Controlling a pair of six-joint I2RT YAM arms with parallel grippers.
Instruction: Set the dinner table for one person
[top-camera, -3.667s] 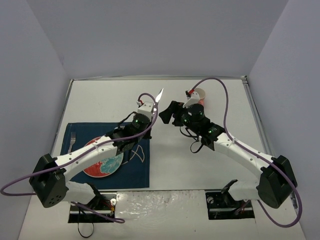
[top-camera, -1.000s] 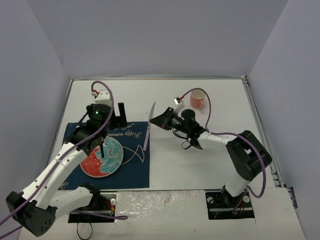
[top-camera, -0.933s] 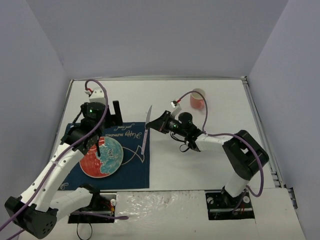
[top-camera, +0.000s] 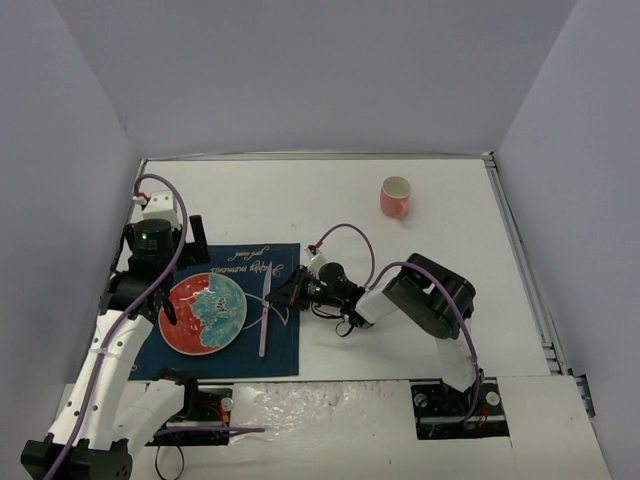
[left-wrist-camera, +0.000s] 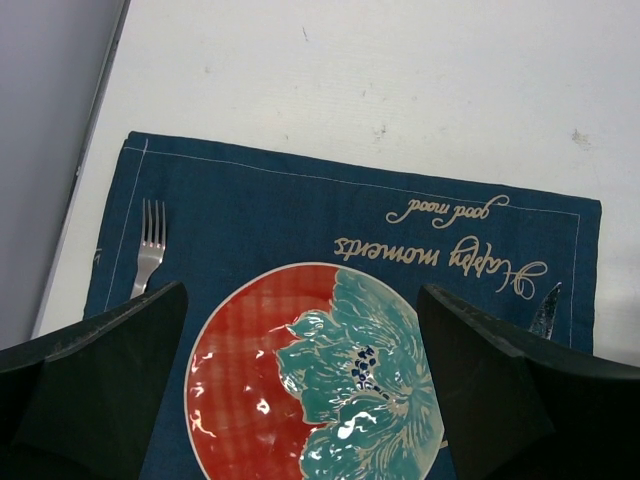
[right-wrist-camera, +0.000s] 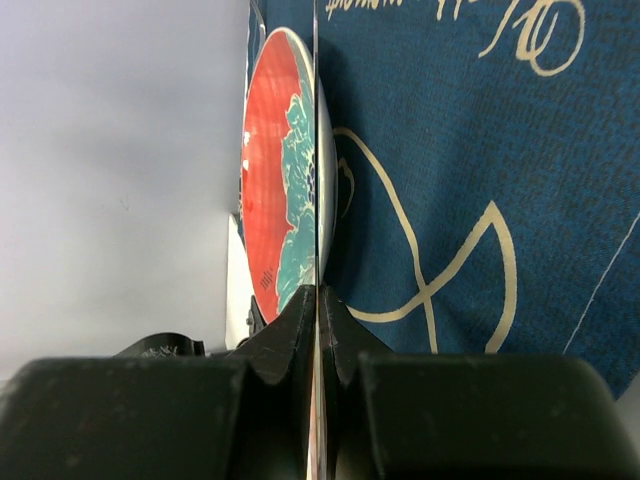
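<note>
Your right gripper (right-wrist-camera: 317, 296) is clenched on the knife (top-camera: 263, 320), held along the navy placemat (top-camera: 285, 350) just right of the plate (top-camera: 203, 313) — your left gripper (left-wrist-camera: 300, 295) hangs spread wide above that mat, near-left on the white dinner table (top-camera: 340, 200).

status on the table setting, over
Left jaws open above mat. Right jaws shut on knife, right of plate. Fork left of plate, cup far back on table. Nothing in the way.
</note>
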